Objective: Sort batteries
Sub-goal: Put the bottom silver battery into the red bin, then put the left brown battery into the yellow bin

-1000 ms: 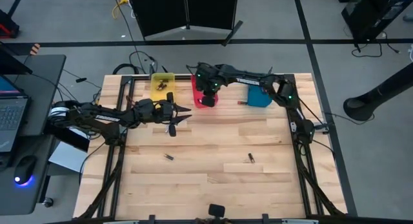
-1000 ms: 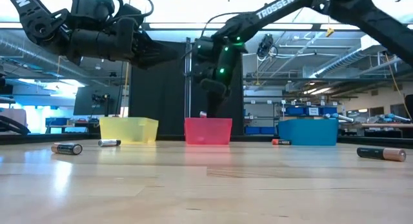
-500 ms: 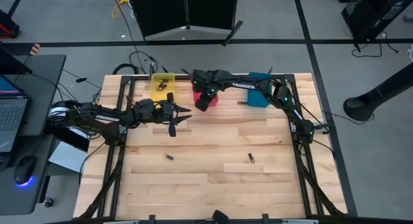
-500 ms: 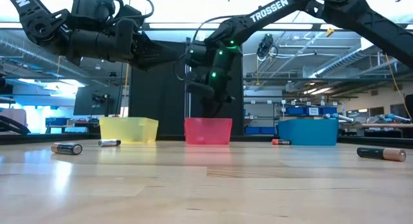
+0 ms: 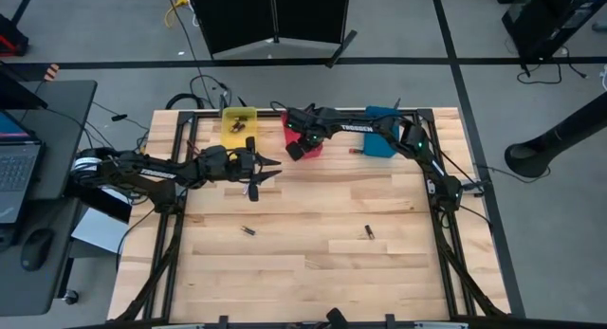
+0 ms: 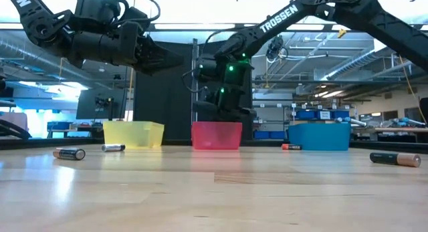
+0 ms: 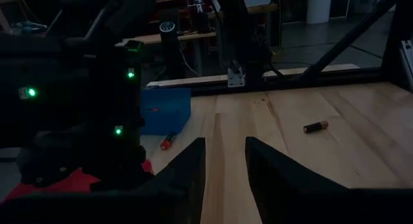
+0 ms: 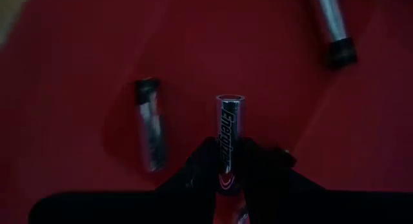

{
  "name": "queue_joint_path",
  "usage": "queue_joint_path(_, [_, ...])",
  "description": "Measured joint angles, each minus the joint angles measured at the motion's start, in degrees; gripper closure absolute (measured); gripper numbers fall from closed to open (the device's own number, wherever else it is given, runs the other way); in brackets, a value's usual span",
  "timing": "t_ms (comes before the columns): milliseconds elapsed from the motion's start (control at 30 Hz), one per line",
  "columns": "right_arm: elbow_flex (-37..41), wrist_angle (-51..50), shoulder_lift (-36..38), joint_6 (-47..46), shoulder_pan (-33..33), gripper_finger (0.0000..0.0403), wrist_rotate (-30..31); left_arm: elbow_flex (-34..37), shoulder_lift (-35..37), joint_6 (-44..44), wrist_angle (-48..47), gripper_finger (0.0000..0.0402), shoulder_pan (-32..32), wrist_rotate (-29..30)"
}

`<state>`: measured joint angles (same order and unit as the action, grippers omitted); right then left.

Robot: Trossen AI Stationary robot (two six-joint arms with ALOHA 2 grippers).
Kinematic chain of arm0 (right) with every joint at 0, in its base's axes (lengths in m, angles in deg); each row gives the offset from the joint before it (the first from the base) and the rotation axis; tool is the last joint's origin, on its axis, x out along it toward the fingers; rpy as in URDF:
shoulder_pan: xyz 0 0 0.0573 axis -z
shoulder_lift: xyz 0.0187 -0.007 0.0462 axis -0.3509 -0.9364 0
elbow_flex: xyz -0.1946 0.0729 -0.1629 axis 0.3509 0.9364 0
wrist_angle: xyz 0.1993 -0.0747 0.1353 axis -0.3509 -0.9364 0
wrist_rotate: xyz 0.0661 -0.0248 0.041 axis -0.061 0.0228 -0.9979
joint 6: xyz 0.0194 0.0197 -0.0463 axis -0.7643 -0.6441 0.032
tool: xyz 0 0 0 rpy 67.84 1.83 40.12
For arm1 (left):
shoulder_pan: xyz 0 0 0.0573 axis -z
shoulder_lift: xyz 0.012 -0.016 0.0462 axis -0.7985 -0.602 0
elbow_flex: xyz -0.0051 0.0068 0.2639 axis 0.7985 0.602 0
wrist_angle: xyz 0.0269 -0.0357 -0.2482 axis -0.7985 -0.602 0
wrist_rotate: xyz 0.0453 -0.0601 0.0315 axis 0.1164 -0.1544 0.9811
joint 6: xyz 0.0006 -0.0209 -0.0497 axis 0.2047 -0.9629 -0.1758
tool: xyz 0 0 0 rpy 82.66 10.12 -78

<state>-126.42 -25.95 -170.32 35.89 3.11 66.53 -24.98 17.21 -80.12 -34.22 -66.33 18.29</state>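
Right pincer (image 8: 229,161) is over the red bin (image 5: 305,132) at the back of the table (image 5: 313,272), clamped on a silver battery (image 8: 230,141) w/ "Energizer" readable down its side; 2 more cells lie on the red floor under it, one (image 8: 150,123) just beside and another (image 8: 333,27) further off. "TROSSEN" is printed in white on the right arm (image 6: 279,18). Left pincer (image 5: 268,167) hangs in the air near the yellow bin (image 5: 239,123), fingers (image 7: 186,173) a little apart w/ nothing between them. Loose ones on the table: a reddish cell (image 7: 168,141) next to the blue bin (image 5: 382,142), a dark/copper one (image 6: 394,159) on the right side, two more (image 6: 69,153) (image 6: 113,148) in front of the yellow bin in the low view, can't read any labels on those
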Motion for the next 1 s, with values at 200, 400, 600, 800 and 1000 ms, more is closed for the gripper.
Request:
queue_joint_path(200, [0.3,-0.1,0.0,-0.7,0.6,0.0334,-0.6,0.0,0.0,0.0,0.0,0.0285,0.0,0.0])
queue_joint_path(400, [0.3,-0.1,0.0,0.2,0.6,0.03,-0.9,0.0,0.0,0.0,0.0,0.0285,0.0,0.0])
queue_joint_path(600, [0.3,-0.3,0.1,2.5,0.6,0.027,0.3,0.0,0.0,0.0,0.0,0.0285,0.0,0.0])
queue_joint_path(800, [-2.6,-4.2,2.3,7.4,-0.3,0.0247,1.9,0.0,0.0,0.0,-0.1,0.0285,0.0,0.0])
queue_joint_path(1000, [-4.0,-8.1,10.0,17.2,-2.8,0.0267,2.0,0.0,0.0,0.0,-0.2,0.0285,0.0,0.0])
